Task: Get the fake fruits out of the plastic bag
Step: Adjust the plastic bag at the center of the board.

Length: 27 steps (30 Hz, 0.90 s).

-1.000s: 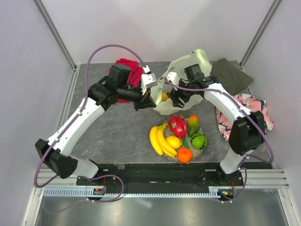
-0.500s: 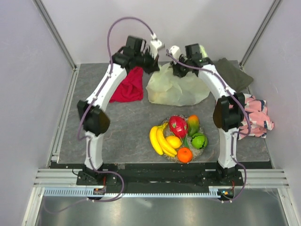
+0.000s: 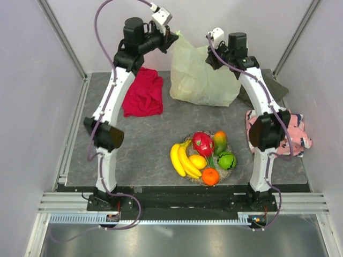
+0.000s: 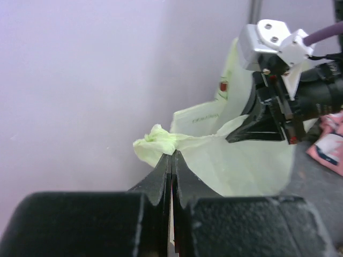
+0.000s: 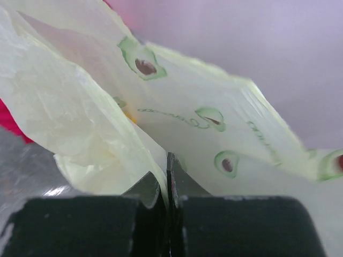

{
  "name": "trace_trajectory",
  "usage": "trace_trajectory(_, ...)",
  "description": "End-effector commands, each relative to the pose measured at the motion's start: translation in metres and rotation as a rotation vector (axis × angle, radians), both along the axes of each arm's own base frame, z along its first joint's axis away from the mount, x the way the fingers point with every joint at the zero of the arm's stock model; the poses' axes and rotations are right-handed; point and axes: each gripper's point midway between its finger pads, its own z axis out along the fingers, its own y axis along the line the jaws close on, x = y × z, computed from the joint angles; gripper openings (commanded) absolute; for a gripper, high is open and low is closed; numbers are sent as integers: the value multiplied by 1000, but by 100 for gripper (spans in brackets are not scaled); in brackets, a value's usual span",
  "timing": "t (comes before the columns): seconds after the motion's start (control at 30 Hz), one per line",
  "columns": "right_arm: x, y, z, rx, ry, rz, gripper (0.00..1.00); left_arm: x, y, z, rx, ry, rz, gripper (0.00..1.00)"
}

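Observation:
The pale yellow-green plastic bag [image 3: 201,77] hangs stretched between my two grippers above the back of the table. My left gripper [image 3: 173,38] is shut on the bag's bunched top left edge [image 4: 161,140]. My right gripper [image 3: 212,54] is shut on a fold of the bag's printed film [image 5: 187,107] at its top right. Near the front, a round dish [image 3: 188,176] holds the fake fruits: a banana bunch [image 3: 182,159], dragon fruit [image 3: 203,143], mango [image 3: 220,140], lemon [image 3: 198,161], green melon [image 3: 226,160] and orange [image 3: 210,176]. A small yellow-orange patch [image 5: 127,115] shows through the film.
A red cloth [image 3: 143,93] lies at the back left beside the bag. An olive cloth [image 3: 274,87] lies at the back right, partly behind the right arm. A pink patterned cloth [image 3: 296,133] sits at the right edge. Walls stand close behind both raised arms.
Both arms have swung up and back, lifting the bag off the table so it hangs taller. The right gripper went from open to shut on the bag's edge.

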Motion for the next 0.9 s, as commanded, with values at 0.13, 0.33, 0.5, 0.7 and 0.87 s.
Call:
trace_trajectory(0.13,-140,50,-27,-46,112,219,0,-166,50,-26,106,129,-113,2)
trace_trajectory(0.33,-245,66,-110,-106,431,386,18,-273,75,-166,247,510,-233,2)
trace_trajectory(0.5,-237,67,-56,-116,292,416,38,-290,79,-196,284,566,-232,2)
trace_trajectory(0.7,-231,80,-14,-95,208,494,43,-278,90,-219,333,577,-148,2)
trace_trajectory(0.87,-247,83,-11,-55,274,536,44,-272,93,-219,338,572,-100,2)
